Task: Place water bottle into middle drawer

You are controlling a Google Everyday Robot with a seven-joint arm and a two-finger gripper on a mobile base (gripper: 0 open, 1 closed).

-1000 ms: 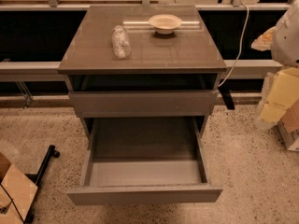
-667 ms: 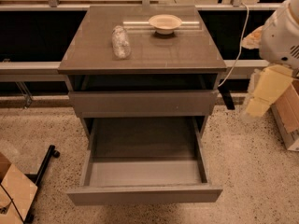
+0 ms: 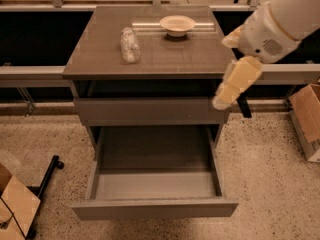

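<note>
While the water bottle (image 3: 130, 45) lies on its side left of the bowl (image 3: 177, 25) and slightly nearer us, long axis running front to back, the middle drawer (image 3: 155, 184) stands pulled out below and in front of the bowl. Right of the bowl, off the cabinet (image 3: 100, 59) top's front corner, hangs the gripper (image 3: 231, 101), carrying nothing, open or closed we cannot tell. We judge its reach must go leftward and back.

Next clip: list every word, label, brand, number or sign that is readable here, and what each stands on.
No text can be read in this view.
Label on the water bottle: too blurred to read.
The bowl, middle drawer and cardboard box: no markings visible.
The gripper, at the cabinet's front right corner: no lettering visible.
</note>
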